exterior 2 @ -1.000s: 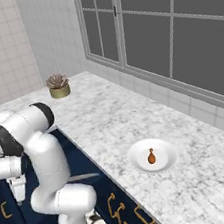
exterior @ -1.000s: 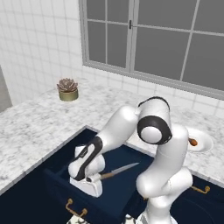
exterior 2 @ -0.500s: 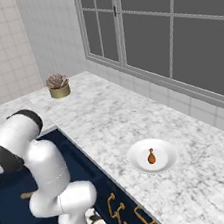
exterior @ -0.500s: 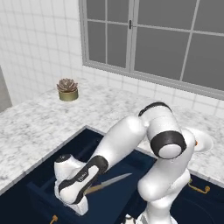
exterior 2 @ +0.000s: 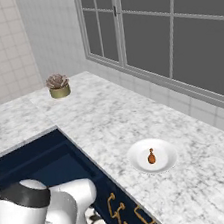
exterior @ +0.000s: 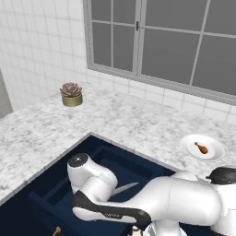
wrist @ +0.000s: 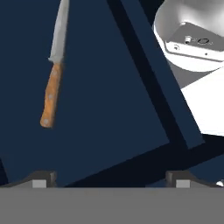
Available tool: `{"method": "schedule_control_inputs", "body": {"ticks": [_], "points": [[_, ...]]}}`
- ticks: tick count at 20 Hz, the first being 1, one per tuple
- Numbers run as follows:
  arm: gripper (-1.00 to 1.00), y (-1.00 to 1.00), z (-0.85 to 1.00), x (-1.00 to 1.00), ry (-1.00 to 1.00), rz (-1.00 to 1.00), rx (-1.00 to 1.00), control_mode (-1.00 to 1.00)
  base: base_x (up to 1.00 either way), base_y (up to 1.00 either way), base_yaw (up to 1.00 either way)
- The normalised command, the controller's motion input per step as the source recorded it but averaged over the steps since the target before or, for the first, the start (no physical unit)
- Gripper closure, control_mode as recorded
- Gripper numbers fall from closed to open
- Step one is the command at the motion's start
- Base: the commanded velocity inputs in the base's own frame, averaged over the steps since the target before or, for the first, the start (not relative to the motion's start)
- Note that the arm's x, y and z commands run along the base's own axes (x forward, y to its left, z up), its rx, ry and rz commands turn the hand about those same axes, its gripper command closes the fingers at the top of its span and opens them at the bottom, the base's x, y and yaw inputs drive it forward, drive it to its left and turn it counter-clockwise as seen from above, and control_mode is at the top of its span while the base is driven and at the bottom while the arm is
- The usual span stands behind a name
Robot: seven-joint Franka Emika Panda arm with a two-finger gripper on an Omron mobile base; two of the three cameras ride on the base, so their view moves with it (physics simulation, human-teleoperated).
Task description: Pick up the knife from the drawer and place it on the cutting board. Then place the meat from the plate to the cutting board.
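Fingers [wrist: 43, 177] are standing wide apart and holding nothing, hovering over the open drawer [wrist: 109, 87]. Nothing of the task is finished: the knife [wrist: 54, 70] is lying flat on the drawer floor, untouched, and the meat [exterior 2: 151, 156] is sitting on the plate [exterior 2: 164, 163] on the tabletop [exterior 2: 108, 109].
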Motion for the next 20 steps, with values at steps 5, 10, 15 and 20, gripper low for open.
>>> {"method": "schedule_control_inputs", "body": {"ticks": [5,10,15,20], "points": [[-1.00,-0.61,0.41,0.55,0.00,-0.03,0.00,-1.00,0.00,0.00,0.00],[-1.00,-0.20,-0.08,0.23,0.00,0.26,-0.01,-1.00,0.00,0.00,0.00],[-1.00,-0.08,-0.10,0.22,0.00,0.41,-0.02,-1.00,0.00,0.00,0.00],[-1.00,0.00,-0.28,0.37,0.00,0.47,-0.06,-1.00,0.00,0.00,0.00]]}}
